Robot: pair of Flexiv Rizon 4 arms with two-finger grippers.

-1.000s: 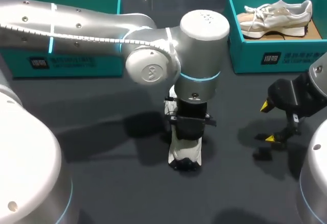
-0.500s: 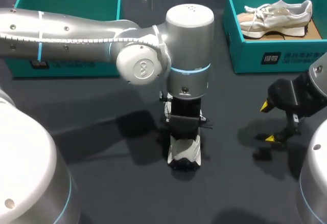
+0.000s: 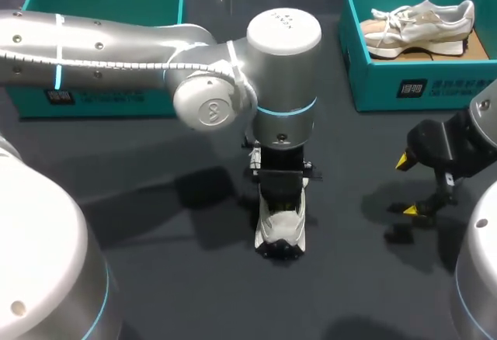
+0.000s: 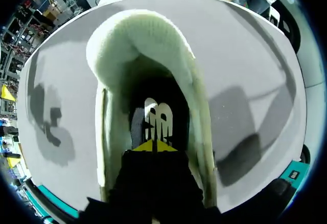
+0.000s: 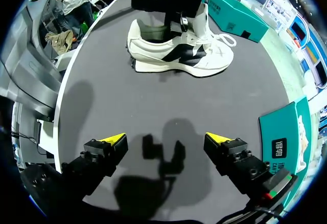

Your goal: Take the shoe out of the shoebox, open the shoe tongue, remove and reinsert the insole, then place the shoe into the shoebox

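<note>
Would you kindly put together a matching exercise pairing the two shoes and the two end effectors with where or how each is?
1. white shoe
2. beige shoe
3. left end effector
4. right end effector

A. open, above bare table
B. in the right teal shoebox
C. down inside a shoe's opening
D. standing on the table

Pairs: 1-D, 2-B, 3-C, 4-A.
</note>
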